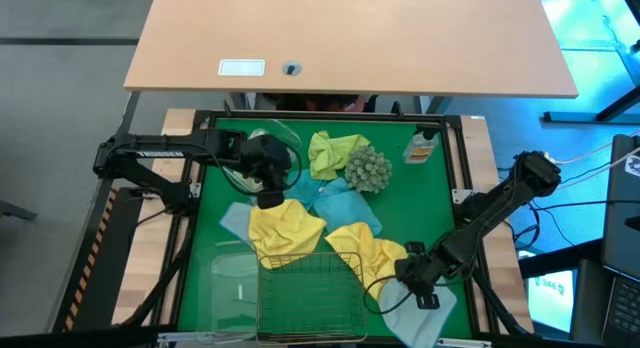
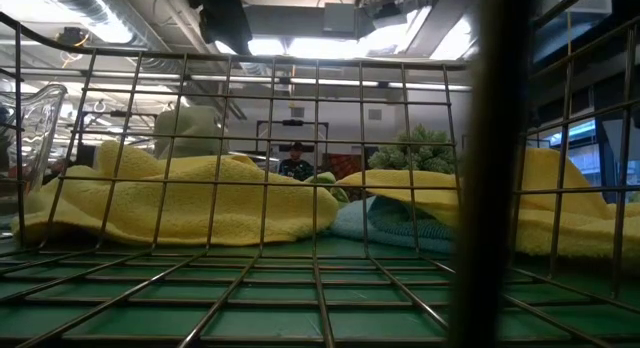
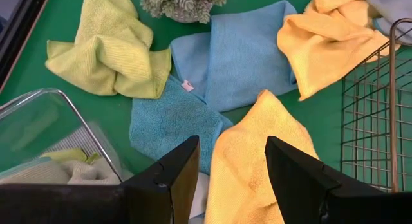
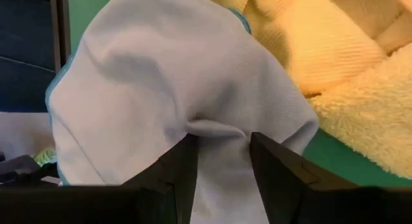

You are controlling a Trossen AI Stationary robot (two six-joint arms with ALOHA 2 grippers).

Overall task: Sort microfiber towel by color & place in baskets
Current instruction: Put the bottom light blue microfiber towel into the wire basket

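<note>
The wire basket (image 1: 308, 286) is sitting at the near edge of the worktop (image 1: 400, 193), with a clear tub (image 1: 235, 278) just to its left. Towels (image 1: 285, 226) are lying behind the basket, and the spiky ball (image 1: 367, 169) is sitting behind them. A small bottle (image 1: 421, 148) is standing in the far right corner.

Beyond the green mat (image 1: 440, 193) we see a bare light-wood desk (image 1: 350, 38) on grey floor (image 1: 60, 88). Looking across the room, we see ceiling light panels (image 2: 330, 46), ducts, and a person (image 2: 294, 163) far behind.
</note>
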